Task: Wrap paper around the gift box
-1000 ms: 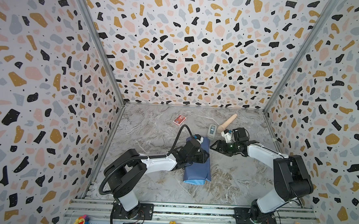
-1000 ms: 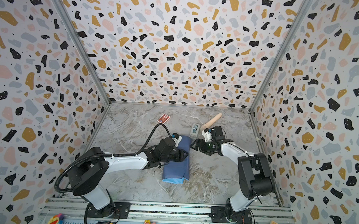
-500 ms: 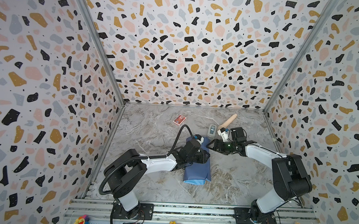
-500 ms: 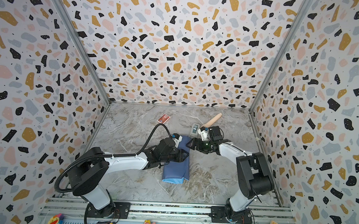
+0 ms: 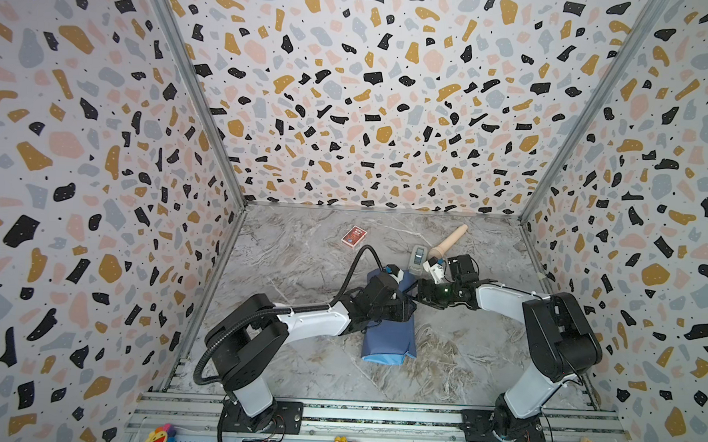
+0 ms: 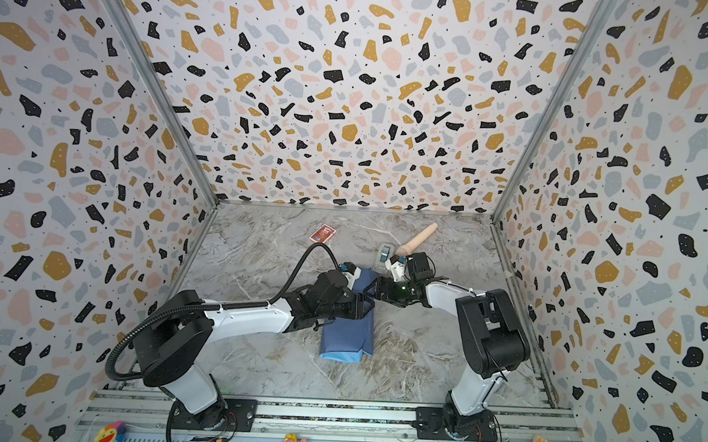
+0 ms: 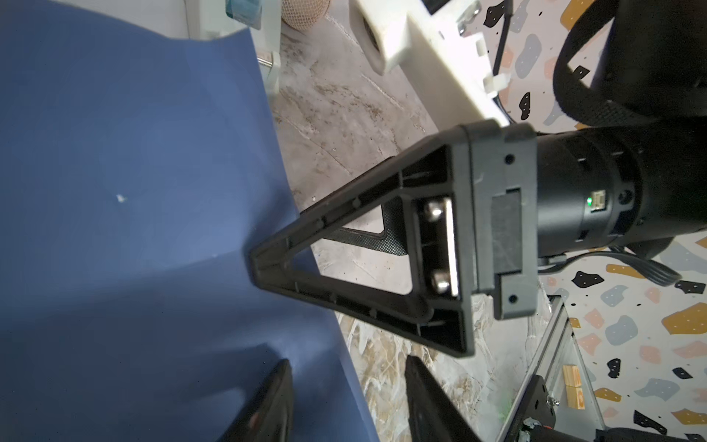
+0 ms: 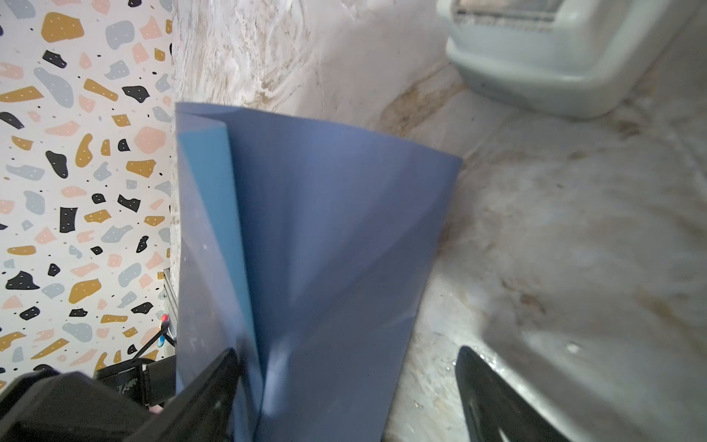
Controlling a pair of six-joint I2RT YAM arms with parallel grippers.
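Folding the paper over the gift box, by the look of it, with the side flap not yet flat. Grey marbled tabletop below everything. Near its middle, a bit toward the front edge, the blue paper, bent into a long loose bundle with a lighter blue strip at the front end. No gift box to see; most likely tucked inside the bundle.

Then the left gripper, about half open, holding nothing, one finger over the paper and one over bare tabletop, the paper's edge in between. Next the right gripper, spread wide, also holding nothing, one fingertip touching the paper's side edge.

To do this step well: push the flap down slowly and flat, keep one gripper resting on top to stop any sliding, and close on the paper's edge only, never on the box. Press gently; thin paper, likely to crease or tear.

Toward the back edge: a wooden handle, a small grey plastic thing, and a red card pack.
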